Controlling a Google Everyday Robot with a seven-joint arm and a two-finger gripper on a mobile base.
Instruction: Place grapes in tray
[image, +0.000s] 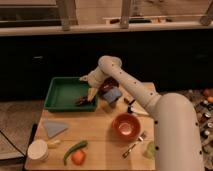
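Observation:
The green tray (60, 89) lies at the back left of the wooden table. The grapes (81, 100), a small dark lumpy bunch, sit inside the tray at its front right corner. My gripper (91, 94) hangs down from the white arm over the tray's right edge, with its tip right beside and just above the grapes. I cannot tell whether it touches them.
A blue object (113, 95) and a dark red one (106, 86) lie just right of the tray. An orange bowl (125, 126), a fork (134, 146), a grey cloth (54, 128), a white cup (37, 149) and a long green vegetable (75, 149) lie nearer the front.

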